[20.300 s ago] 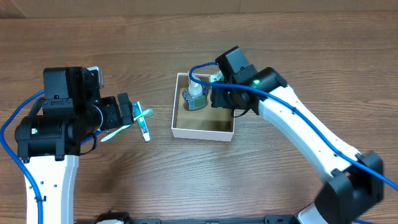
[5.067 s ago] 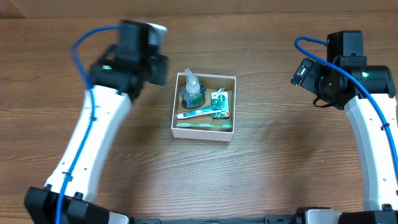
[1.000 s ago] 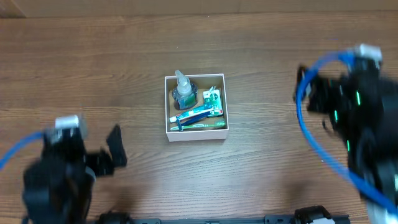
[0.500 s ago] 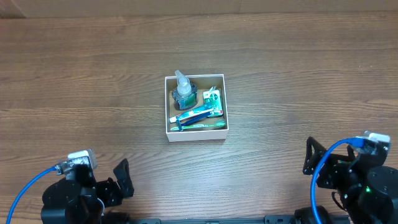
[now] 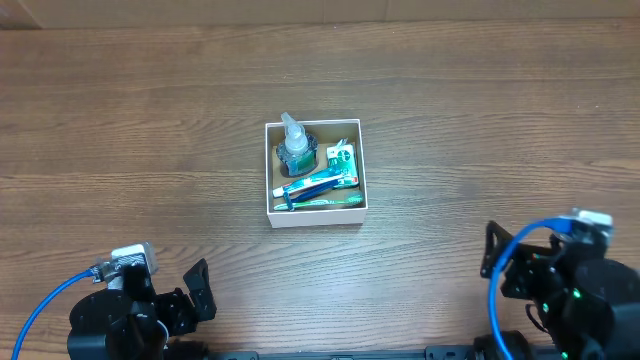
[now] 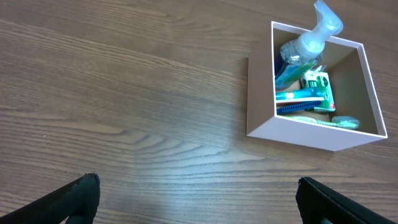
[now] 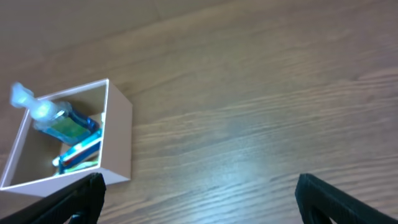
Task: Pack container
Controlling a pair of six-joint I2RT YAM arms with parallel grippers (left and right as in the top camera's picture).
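My left claw [image 6: 199,188] and right claw [image 7: 200,186] both hang wide open and empty, well apart from the box [image 5: 315,218] mid-table [image 5: 150,120], since its spray bottle [image 5: 293,145], toothpaste [image 5: 318,183] and toothbrush [image 5: 322,202] look fully packed.

This is looking like a robotics lab, at a test bench. A wood-grain table [image 5: 150,120] is filling every view, with a small box [image 5: 316,218] sitting mid-table. Well below the box, off to either side, the left arm [image 5: 120,330] and right arm [image 5: 575,305] are crouching at the near edge, each trailing a blue cable [image 5: 50,303]. Beyond the box, a tan strip [image 5: 300,10] is running along the far edge.
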